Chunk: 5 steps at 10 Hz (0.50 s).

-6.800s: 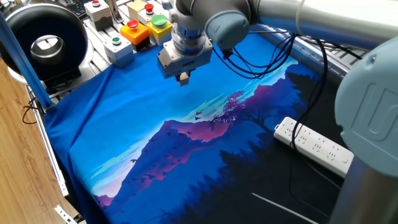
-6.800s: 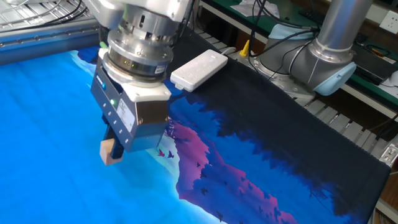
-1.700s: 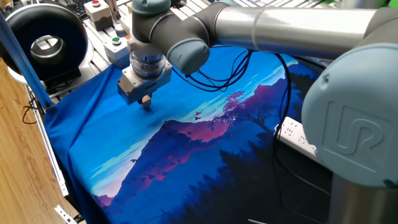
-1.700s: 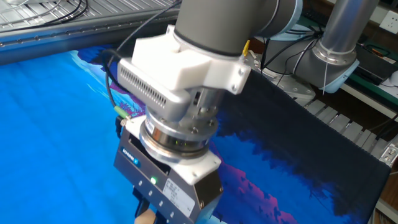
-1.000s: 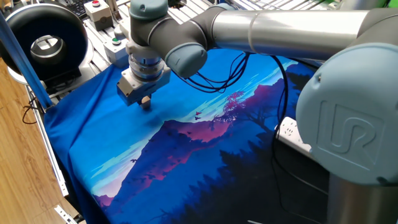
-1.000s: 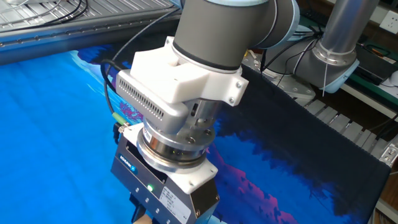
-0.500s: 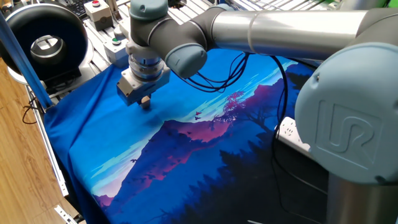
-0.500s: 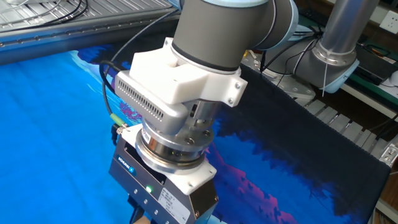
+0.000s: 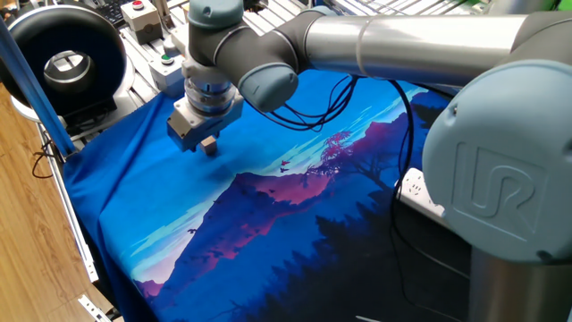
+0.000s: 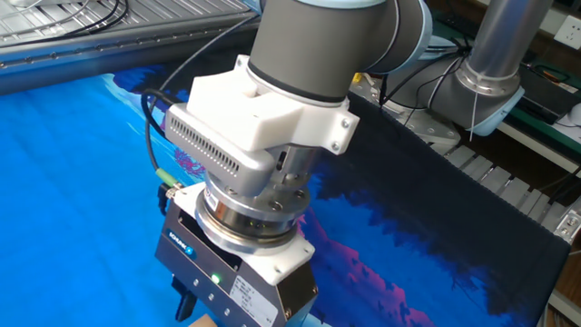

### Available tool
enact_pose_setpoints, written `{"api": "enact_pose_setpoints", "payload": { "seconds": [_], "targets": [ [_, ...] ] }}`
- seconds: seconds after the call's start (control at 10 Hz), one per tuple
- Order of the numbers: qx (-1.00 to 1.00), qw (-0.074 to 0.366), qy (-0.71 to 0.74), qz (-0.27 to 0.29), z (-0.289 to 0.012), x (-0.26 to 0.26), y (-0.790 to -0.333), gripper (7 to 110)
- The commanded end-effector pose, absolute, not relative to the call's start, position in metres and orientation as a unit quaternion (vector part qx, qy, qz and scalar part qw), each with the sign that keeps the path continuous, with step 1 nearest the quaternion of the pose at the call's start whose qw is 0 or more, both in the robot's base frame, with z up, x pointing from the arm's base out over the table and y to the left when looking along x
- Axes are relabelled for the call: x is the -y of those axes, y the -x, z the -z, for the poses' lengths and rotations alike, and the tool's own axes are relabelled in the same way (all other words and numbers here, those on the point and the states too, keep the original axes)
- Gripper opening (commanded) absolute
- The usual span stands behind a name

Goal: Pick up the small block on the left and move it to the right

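The small tan block lies on the light-blue part of the printed cloth, at its far left. My gripper hovers right over it, jaws spread a little, and the block's top face shows just below the fingertips. In the other fixed view only a tan corner of the block shows at the bottom edge, beside a black finger; the gripper is cut off by the frame there.
Grey boxes with round buttons and a black round device stand behind the cloth's far-left corner. A white power strip lies on the dark right part. The arm's base stands beside the cloth.
The gripper carried the block left and lowered it to the cloth. In the last half second it opened its jaws and the block shows more clearly beneath it.
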State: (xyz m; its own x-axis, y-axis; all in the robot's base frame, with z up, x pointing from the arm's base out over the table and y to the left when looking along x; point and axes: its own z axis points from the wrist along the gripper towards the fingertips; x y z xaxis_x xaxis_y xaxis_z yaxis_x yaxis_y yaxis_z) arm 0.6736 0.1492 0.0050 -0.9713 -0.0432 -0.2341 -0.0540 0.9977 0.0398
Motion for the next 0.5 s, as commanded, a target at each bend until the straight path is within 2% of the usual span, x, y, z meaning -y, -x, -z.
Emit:
{"api": "enact_pose_setpoints", "payload": {
  "seconds": [0.0,0.1,0.3,0.4],
  "targets": [
    [-0.993,0.115,0.025,-0.027,-0.01,-0.15,-0.676,66],
    [-0.993,0.112,0.025,-0.026,-0.015,-0.15,-0.674,66],
    [-0.995,0.09,0.035,-0.008,-0.042,-0.141,-0.663,66],
    [-0.996,0.077,0.035,-0.005,-0.056,-0.137,-0.655,44]
  ]
}}
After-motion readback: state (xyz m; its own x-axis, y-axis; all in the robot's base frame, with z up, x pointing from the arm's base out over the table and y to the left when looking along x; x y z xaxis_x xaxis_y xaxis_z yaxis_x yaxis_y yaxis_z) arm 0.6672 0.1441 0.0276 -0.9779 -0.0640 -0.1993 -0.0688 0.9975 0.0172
